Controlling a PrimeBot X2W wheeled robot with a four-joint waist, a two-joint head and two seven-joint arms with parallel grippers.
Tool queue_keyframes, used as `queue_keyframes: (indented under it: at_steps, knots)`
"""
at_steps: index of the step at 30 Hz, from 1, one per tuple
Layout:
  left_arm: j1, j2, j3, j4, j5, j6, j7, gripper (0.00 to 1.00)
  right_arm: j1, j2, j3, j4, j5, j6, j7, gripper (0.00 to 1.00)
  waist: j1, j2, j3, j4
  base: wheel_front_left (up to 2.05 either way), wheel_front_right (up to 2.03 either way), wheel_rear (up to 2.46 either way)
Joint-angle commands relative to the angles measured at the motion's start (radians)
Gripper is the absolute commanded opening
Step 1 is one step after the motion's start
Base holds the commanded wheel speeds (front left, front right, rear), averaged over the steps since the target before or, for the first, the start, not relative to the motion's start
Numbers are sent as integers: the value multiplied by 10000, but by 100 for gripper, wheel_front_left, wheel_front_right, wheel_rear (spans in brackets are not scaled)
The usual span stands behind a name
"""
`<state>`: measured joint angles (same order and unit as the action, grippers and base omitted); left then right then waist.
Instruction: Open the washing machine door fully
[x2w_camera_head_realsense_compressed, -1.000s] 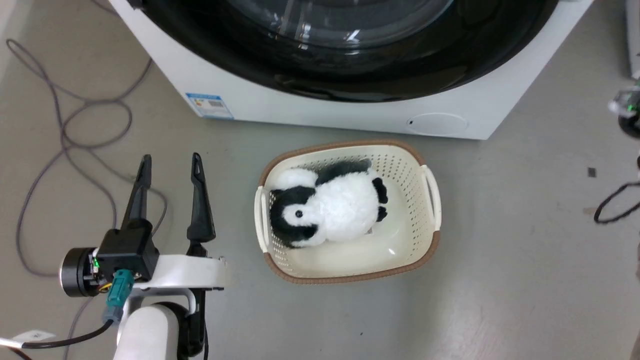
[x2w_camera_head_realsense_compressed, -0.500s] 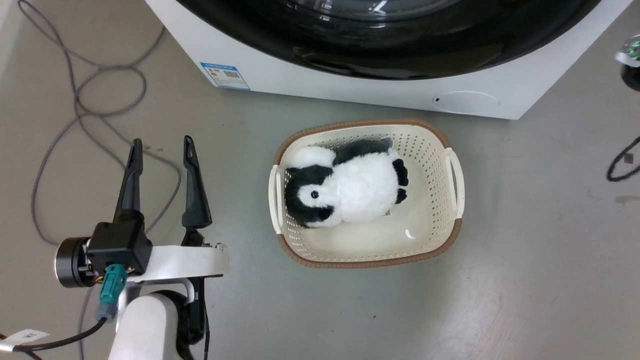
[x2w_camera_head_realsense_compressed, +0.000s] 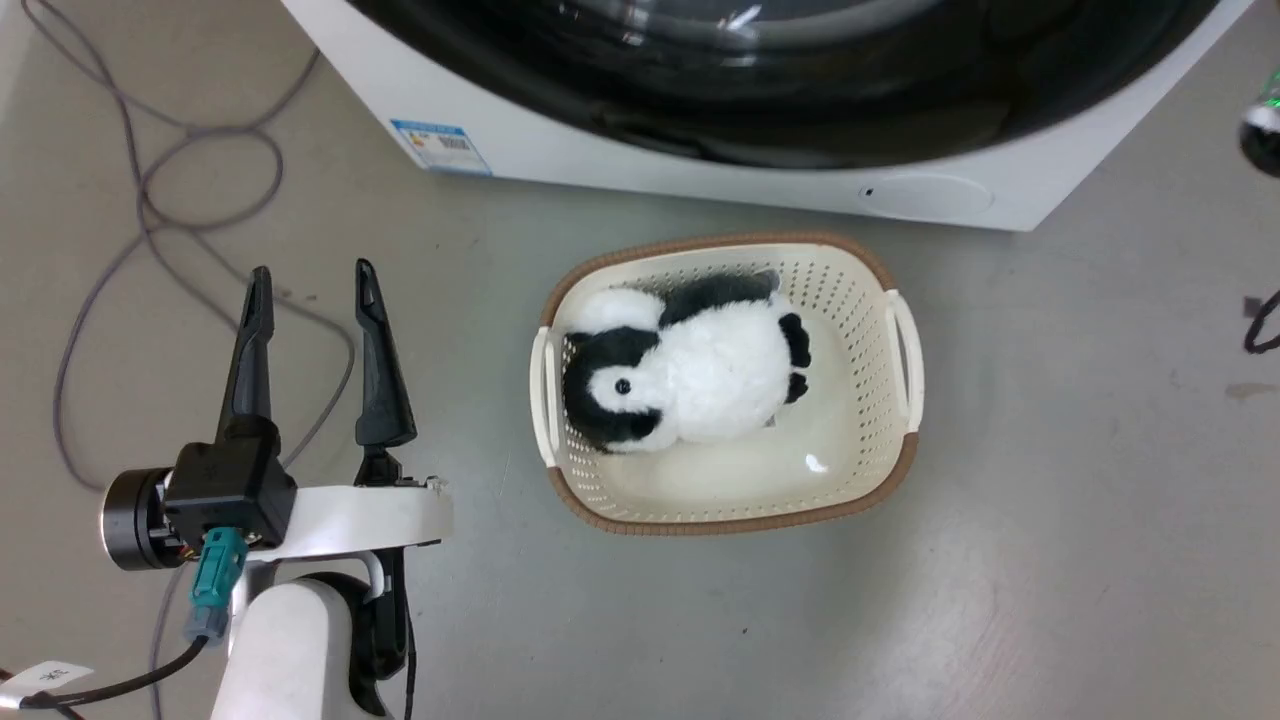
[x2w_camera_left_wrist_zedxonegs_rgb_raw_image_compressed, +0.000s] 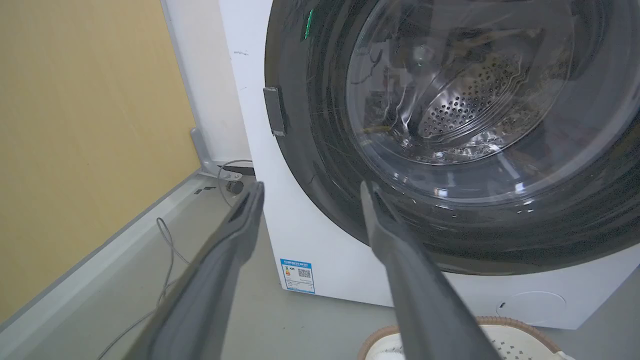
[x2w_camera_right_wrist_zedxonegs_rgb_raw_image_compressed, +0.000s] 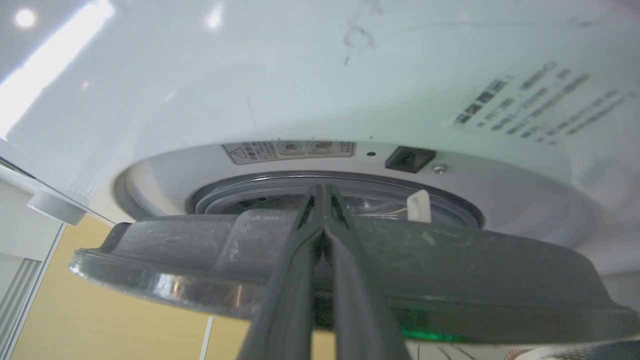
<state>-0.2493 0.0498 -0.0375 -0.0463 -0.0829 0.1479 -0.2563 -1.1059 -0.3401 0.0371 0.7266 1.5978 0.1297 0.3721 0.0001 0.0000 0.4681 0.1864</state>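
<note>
The white washing machine (x2w_camera_head_realsense_compressed: 600, 165) fills the top of the head view, with the glossy black rim of the washing machine door (x2w_camera_head_realsense_compressed: 900, 110) across it. My left gripper (x2w_camera_head_realsense_compressed: 312, 272) is open over the floor at the lower left and holds nothing. Its wrist view looks at the door (x2w_camera_left_wrist_zedxonegs_rgb_raw_image_compressed: 320, 150), whose clear glass shows the steel drum. In the right wrist view the door (x2w_camera_right_wrist_zedxonegs_rgb_raw_image_compressed: 175, 265) is seen edge-on, a little ajar from the machine front (x2w_camera_right_wrist_zedxonegs_rgb_raw_image_compressed: 350, 75). My right gripper (x2w_camera_right_wrist_zedxonegs_rgb_raw_image_compressed: 323, 187) is shut, its fingers lying across the door's edge and its tips at the gap.
A cream basket (x2w_camera_head_realsense_compressed: 905, 340) holding a plush penguin (x2w_camera_head_realsense_compressed: 690, 375) stands on the floor just before the machine. Grey cables (x2w_camera_head_realsense_compressed: 150, 190) loop on the floor to the left, with a yellow wall (x2w_camera_left_wrist_zedxonegs_rgb_raw_image_compressed: 90, 125) beyond. A black cable (x2w_camera_head_realsense_compressed: 1260, 325) lies at the right edge.
The head camera has moved, so the machine and the basket sit higher and further right in the picture. The left gripper stays open in the same pose.
</note>
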Motion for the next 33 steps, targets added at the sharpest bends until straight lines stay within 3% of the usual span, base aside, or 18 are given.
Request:
queue_keyframes:
  at_steps: [1,17,33]
  knots:
    - [-101,5,68,49,-7,27,-55,100,148,357,298,-110,77,10,325,0,-1,0,-162,-82,0,0,0]
    - [666,5,403,322,249,-182,-55,100,2694,711,801,-1564,153,10,1361,0,-1,0,-1527,-499,0,0,0]
    - [1593,5,367,581,397,-339,-55,100,6248,1400,1462,-4332,431,10,2311,0,-1,0,-2927,-584,0,0,0]
